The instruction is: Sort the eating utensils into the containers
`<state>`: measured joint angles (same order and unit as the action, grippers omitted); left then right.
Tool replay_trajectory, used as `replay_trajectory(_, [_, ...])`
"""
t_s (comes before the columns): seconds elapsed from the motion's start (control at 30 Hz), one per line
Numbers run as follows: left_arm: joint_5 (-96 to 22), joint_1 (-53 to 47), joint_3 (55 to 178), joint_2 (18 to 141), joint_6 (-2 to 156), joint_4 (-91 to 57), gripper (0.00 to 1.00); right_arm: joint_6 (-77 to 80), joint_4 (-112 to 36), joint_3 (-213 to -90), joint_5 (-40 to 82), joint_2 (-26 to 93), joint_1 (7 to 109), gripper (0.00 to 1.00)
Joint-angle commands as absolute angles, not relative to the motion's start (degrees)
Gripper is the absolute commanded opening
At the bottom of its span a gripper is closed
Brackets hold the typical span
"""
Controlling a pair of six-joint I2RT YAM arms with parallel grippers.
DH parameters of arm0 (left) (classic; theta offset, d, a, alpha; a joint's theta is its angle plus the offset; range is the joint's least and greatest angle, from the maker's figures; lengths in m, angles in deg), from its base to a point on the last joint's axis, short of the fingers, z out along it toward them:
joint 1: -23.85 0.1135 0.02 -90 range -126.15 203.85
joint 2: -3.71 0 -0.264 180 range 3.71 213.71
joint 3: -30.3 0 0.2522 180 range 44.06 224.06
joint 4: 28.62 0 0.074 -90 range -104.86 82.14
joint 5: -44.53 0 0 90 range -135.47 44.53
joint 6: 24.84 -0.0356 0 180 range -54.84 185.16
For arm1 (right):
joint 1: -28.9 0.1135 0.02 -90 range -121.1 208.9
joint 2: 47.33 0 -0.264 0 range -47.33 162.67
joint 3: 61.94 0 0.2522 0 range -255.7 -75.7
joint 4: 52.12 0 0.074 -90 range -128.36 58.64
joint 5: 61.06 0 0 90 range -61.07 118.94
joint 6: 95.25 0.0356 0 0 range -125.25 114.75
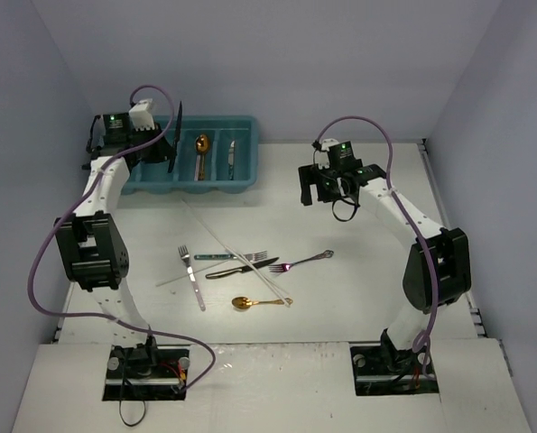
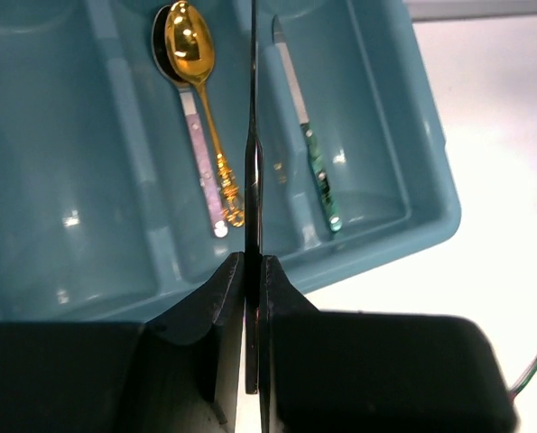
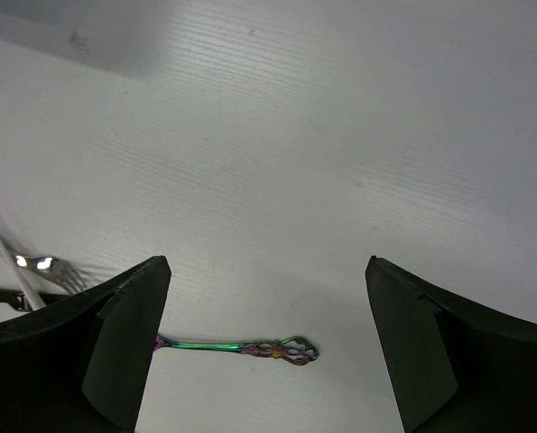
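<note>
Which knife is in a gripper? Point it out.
The black knife, clamped in the left gripper over the tray. The teal-handled knife lies inside the tray; a third knife lies on the table.

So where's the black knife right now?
Top view, far left: the black knife is clamped in the left pincer above the teal tray, left of the gold spoon and the teal-handled knife.

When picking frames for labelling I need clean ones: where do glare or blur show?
Left wrist: glare spots on the gold spoon and tray floor, table washed out white, held black knife edge-on. Right wrist: even light, iridescent fork handle sharp, right gripper's fingers dark, featureless. Top external: soft shadows, no strong glare, chopsticks faint.
</note>
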<state>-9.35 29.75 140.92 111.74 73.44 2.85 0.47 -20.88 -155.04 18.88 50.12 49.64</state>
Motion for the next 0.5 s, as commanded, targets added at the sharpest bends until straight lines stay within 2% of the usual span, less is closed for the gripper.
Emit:
replay_trajectory(0.0, [-16.3,25.3,145.0,109.5,79.8,-3.5,0.00,-3.4,-22.4,-154.6,26.9,47.9,48.8,0.88])
replay_trajectory(0.1, [-25.7,19.6,142.2,108.5,80.1,-5.9,0.00,-5.0,-22.8,-153.2,34.9,48.5,48.3,0.88])
replay_trajectory(0.23, [-32.2,11.7,142.5,110.5,80.2,-6.1,0.00,-7.7,-23.2,-152.6,36.3,49.5,46.0,0.88])
replay_trajectory(0.47, [-33.0,8.5,154.6,123.4,83.6,-3.8,0.00,-10.0,-23.4,-152.7,34.9,51.2,45.1,0.88])
